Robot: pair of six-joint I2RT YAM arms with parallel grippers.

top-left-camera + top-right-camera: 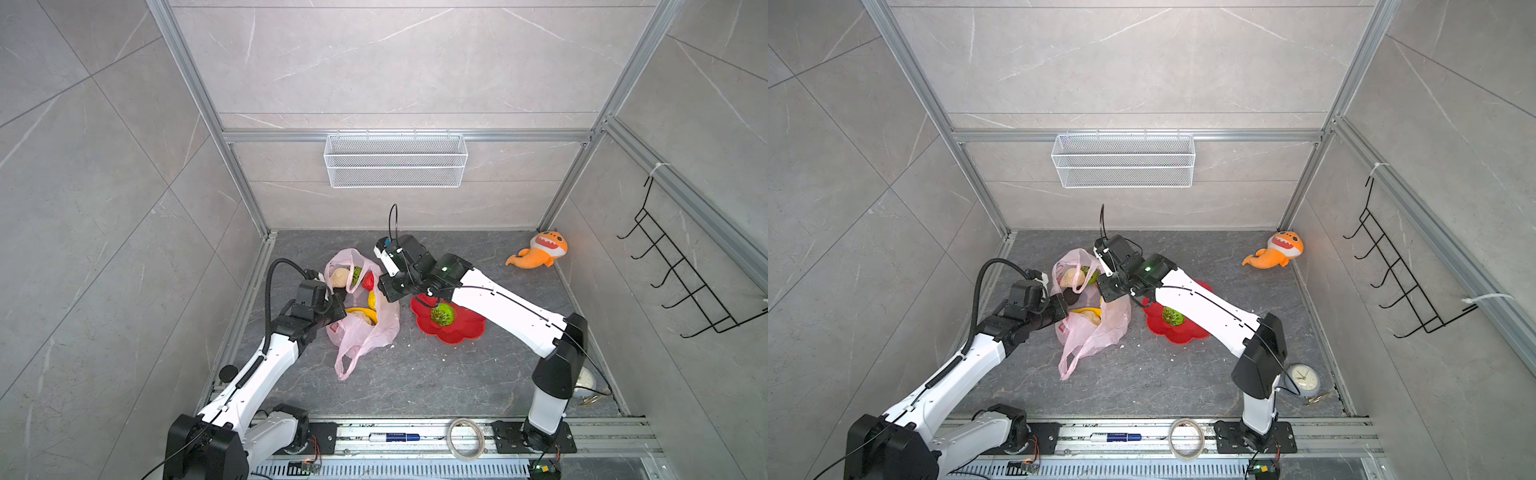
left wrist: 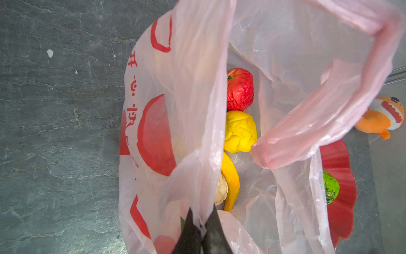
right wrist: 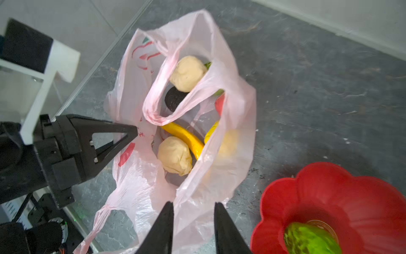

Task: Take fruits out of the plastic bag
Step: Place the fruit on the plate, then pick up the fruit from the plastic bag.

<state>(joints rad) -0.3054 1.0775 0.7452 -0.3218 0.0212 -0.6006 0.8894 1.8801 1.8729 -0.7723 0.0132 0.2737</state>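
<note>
The left gripper (image 2: 201, 218) pinches the plastic bag (image 2: 197, 110) edge tight. The right gripper (image 3: 193, 205) has its jaws apart at the bag's rim. Inside the bag, the left wrist view shows a red apple (image 2: 240, 89) and a small yellow one (image 2: 240, 131). The right wrist view shows the banana (image 3: 184, 136), dark avocado (image 3: 174, 99) and beige lumps (image 3: 174, 155). A green ball (image 3: 309, 239) sits on the red plate (image 3: 351, 198) beside the bag.
</note>
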